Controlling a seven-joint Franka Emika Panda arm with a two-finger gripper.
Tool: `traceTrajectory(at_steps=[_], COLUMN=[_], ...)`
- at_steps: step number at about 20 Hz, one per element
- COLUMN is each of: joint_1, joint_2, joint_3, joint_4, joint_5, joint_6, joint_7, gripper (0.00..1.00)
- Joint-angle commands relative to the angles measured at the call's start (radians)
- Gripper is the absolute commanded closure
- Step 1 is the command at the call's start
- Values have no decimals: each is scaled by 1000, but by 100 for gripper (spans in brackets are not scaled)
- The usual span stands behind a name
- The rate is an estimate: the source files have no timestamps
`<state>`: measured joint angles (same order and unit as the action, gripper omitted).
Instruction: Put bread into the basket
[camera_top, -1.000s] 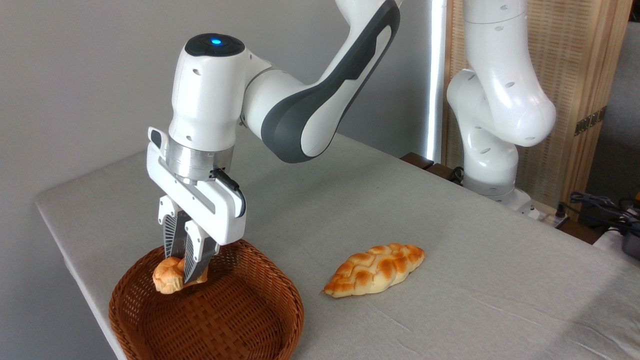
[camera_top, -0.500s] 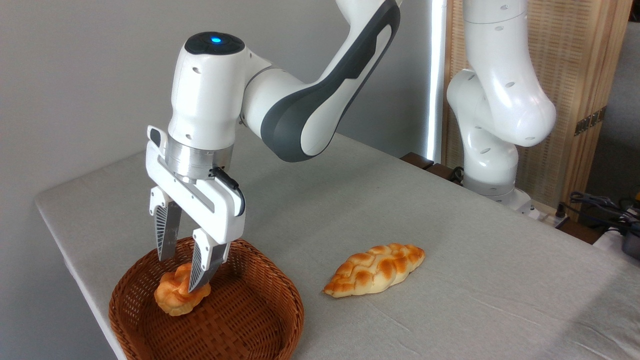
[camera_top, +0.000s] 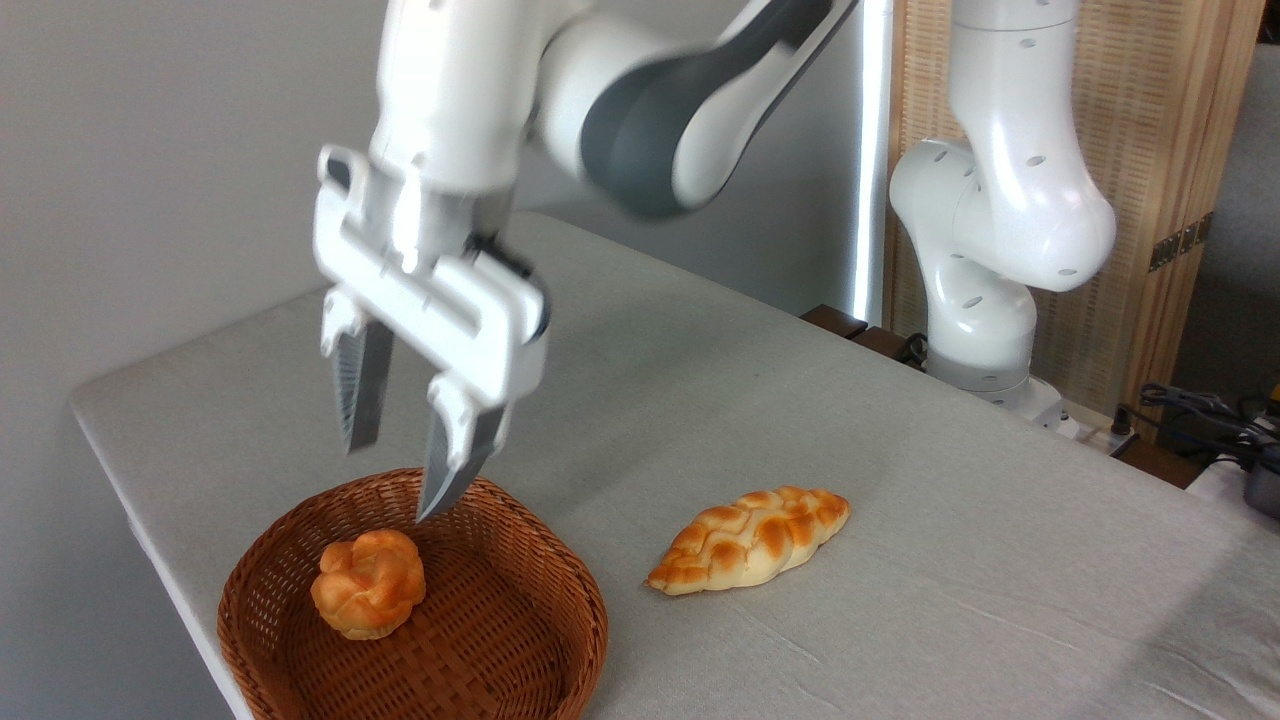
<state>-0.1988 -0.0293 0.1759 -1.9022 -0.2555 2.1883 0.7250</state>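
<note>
The bread (camera_top: 368, 583), a small round knotted bun with a golden-orange crust, lies inside the basket (camera_top: 520, 640) on its left side. The basket is round, shallow, reddish-brown wicker and stands at the table's front left corner. My gripper (camera_top: 390, 483) hangs open above the bun, clear of it, with nothing between its fingers. Its image is blurred by motion.
A longer braided loaf (camera_top: 749, 538) lies on the grey tablecloth to the right of the basket. The arm's white base (camera_top: 985, 330) stands at the back right, with cables (camera_top: 1200, 410) beyond it. The table's left edge runs close to the basket.
The gripper opened and let go of the bun, which dropped to rest in the basket. The gripper then rose and shifted a little to the right.
</note>
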Motion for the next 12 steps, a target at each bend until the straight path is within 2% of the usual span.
traceTrajectory(at_steps=[1, 3, 5, 7, 10, 12], joint_1=[22, 22, 22, 22, 22, 22], joint_2=[-86, -72, -67, -60, -25, 15], joint_3=[-12, -13, -13, -15, -41, -47], joint_4=[75, 184, 230, 241, 280, 317], joint_5=[42, 126, 157, 162, 234, 239], joint_6=[-264, -459, -547, -565, -587, -590], joint_7=[-1, 1, -1, -1, -2, -27], gripper=[0, 0, 0, 0, 0, 0])
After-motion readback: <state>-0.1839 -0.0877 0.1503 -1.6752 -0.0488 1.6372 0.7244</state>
